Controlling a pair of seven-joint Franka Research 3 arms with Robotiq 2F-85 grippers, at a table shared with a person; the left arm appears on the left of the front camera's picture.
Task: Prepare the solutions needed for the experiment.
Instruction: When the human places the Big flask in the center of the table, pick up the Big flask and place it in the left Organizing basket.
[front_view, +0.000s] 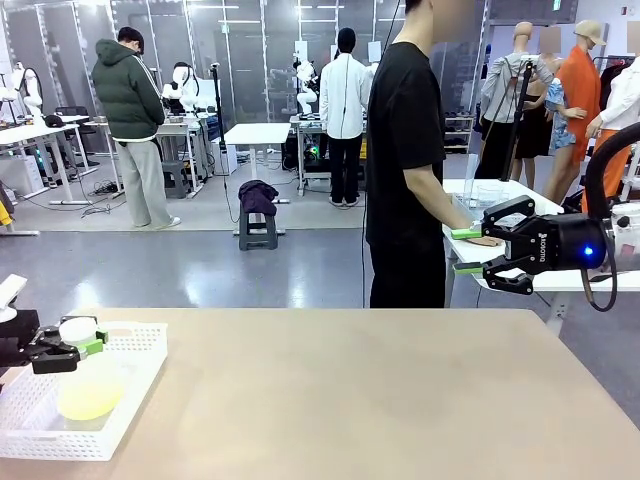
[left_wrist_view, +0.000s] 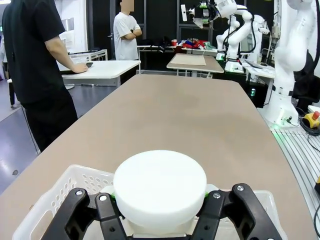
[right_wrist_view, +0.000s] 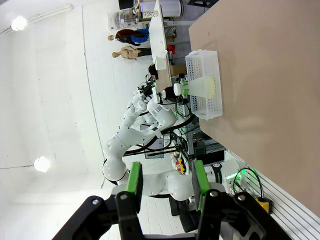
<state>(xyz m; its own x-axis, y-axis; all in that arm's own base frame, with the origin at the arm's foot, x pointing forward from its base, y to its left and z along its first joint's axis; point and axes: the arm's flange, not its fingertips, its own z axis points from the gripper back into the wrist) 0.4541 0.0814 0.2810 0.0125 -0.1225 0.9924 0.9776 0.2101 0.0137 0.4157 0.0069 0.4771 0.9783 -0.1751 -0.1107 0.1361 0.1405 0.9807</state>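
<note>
Frosted conical flask, pale yellow-green solutions, perforated white basket.

solutions blurred behind frosted flask, basket cut off

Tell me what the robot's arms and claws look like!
The arms are white and rounded. Each ends in a black two-fingered claw with green pads: the left gripper and the right gripper. The right one has small white lettering, a blue light and a black cable.

One flask with one white cap, one white basket, one tabletop, two robot hands: left, right.
</note>
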